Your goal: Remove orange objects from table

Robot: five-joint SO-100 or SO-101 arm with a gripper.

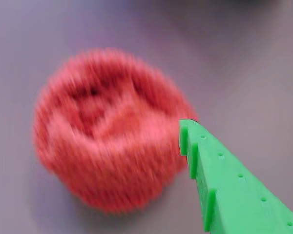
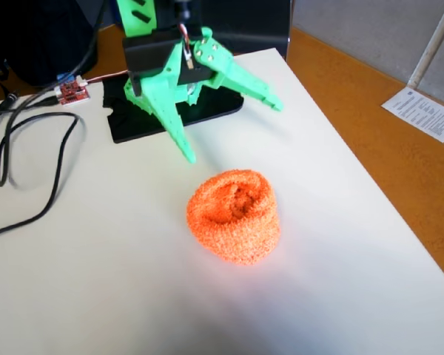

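Orange ball point(image 2: 234, 215) sits alone mid-table point(image 2: 96, 281), with the green gripper point(image 2: 233, 129) spread wide above and beyond it.

Fixed view: the jaws stand released, one finger point(image 2: 179, 133) pointing down near the ball's far-left side, the other angled right, probably so they can straddle it; nothing is held. A black base plate point(image 2: 126, 122) and cable point(image 2: 22, 185) lie far left. Wrist view: blurred, yet it shows the ball's point(image 1: 107, 129) dimpled top and a finger point(image 1: 224, 180) seemingly at its right edge.

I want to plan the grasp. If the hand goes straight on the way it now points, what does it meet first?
Probably the orange bundle: the open hand points down toward it, with bare table between. Depth is unclear, so one finger might meet the table first.
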